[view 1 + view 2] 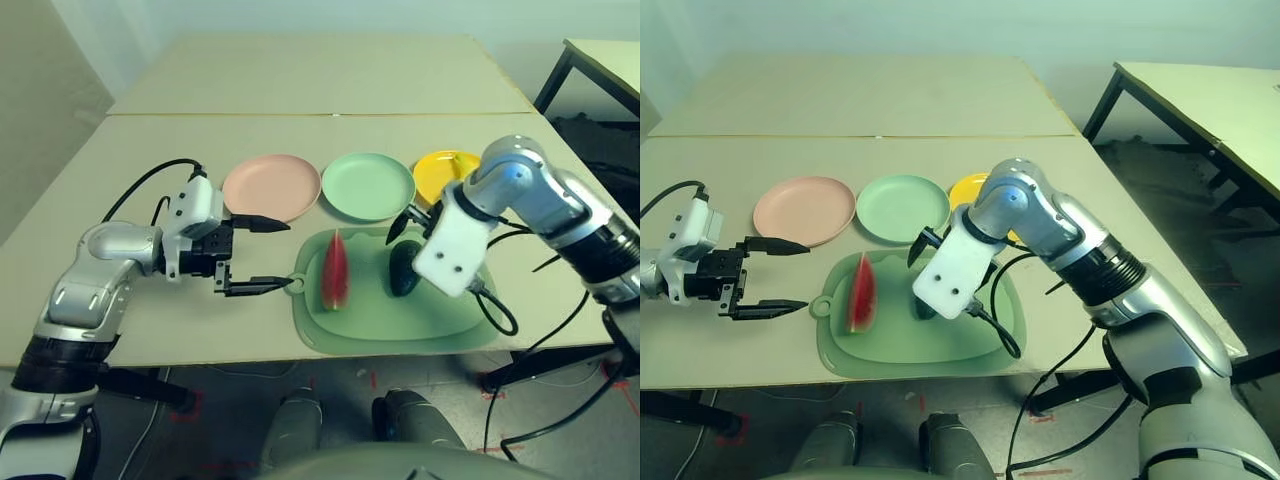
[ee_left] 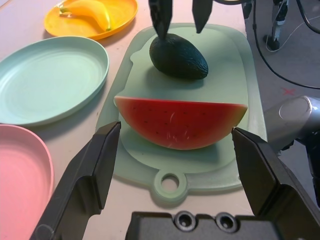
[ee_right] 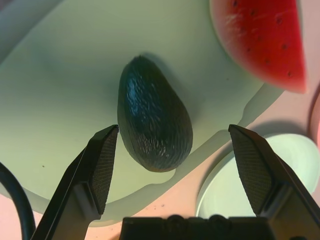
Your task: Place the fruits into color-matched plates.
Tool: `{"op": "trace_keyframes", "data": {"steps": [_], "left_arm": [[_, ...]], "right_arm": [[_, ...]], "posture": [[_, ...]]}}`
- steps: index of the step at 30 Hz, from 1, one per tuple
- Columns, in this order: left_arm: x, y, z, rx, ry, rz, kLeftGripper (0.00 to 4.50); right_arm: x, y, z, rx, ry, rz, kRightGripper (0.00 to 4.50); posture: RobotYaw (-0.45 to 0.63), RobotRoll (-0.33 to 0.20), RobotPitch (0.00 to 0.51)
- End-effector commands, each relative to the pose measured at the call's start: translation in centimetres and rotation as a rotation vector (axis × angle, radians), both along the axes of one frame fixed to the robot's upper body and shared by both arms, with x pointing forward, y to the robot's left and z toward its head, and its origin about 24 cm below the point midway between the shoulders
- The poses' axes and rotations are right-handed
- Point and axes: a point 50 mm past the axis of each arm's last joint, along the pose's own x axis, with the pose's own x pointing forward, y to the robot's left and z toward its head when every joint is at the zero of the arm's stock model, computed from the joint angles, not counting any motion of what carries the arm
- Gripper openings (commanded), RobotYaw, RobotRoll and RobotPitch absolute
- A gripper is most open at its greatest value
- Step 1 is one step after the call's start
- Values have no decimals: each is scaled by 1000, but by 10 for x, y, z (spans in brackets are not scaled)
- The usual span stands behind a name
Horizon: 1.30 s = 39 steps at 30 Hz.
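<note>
Your left jaws (image 1: 290,254) gape, released, at mat's nine o'clock; your right jaws (image 3: 174,129) also spread, empty, above smooth-floored green mat (image 1: 430,325). Pebbly, dark oval avocado (image 3: 155,117) lies near mat's middle; glossy red watermelon wedge (image 2: 177,122), speckled, toward nine. Beyond mat, round shallow plastic: pink plate (image 1: 272,187) at ten-thirty, mint plate (image 1: 368,187) at twelve, yellow plate (image 2: 121,22) at one, holding curved banana (image 2: 89,11).
</note>
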Motion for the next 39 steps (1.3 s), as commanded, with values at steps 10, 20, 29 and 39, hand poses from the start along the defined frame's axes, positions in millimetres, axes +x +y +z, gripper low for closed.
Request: {"op": "trace_keyframes", "data": {"steps": [10, 20, 29, 39], "left_arm": [[-9, 3, 3, 40, -17, 30, 4500], [-10, -3, 1, 36, -14, 14, 4500], [-6, -3, 1, 38, -22, 6, 4500], [-4, -3, 3, 38, -33, 2, 4500]], "right_arm": [[6, 4, -22, -64, 35, 44, 4433], [12, -9, -37, -138, 50, -10, 4433], [20, -18, -37, -155, 32, -69, 4433], [21, -17, -39, -150, 36, -78, 4433]], "posture": [[162, 0, 87], [158, 0, 84], [145, 0, 76], [139, 0, 74]]}}
